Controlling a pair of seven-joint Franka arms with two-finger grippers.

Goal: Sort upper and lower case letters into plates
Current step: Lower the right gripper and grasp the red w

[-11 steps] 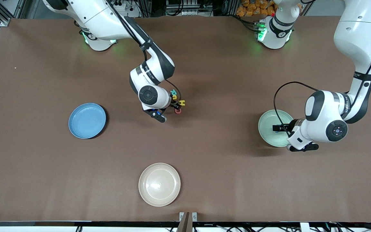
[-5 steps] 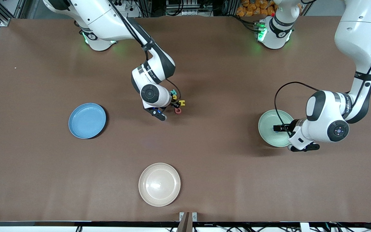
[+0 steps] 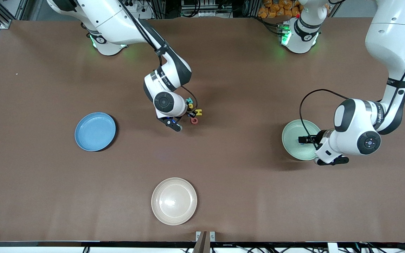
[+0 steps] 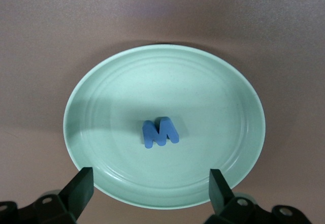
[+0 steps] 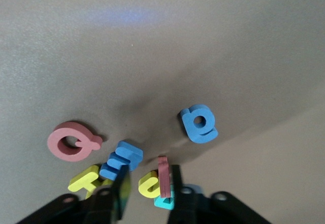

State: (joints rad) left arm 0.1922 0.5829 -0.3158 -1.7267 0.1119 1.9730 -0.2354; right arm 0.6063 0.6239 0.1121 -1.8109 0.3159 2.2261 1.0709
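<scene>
Several small letters lie in a cluster mid-table: a red ring-shaped one [image 5: 71, 141], a blue one [image 5: 121, 160], a blue one with a hole [image 5: 199, 123], a yellow one [image 5: 86, 181] and a teal one [image 5: 165, 201]. My right gripper [image 5: 149, 176] is down among them. Its fingers stand partly closed around a curved yellow letter [image 5: 151, 184] and a red letter [image 5: 163, 176] that stands on edge against one finger. A gap shows at the other finger. My left gripper [image 4: 151, 178] hangs open over the mint green plate [image 4: 244, 97], where a blue M [image 4: 160, 131] lies. The light blue plate [image 3: 95, 131] holds nothing.
A beige plate [image 3: 174, 201] sits near the table's front edge, nearer to the front camera than the letter cluster [image 3: 194, 116]. The mint green plate [image 3: 290, 130] is toward the left arm's end, the light blue one toward the right arm's end.
The right gripper's fingers have drawn closer together around the yellow and red letters, and its wrist has shifted slightly. The left arm has barely moved.
</scene>
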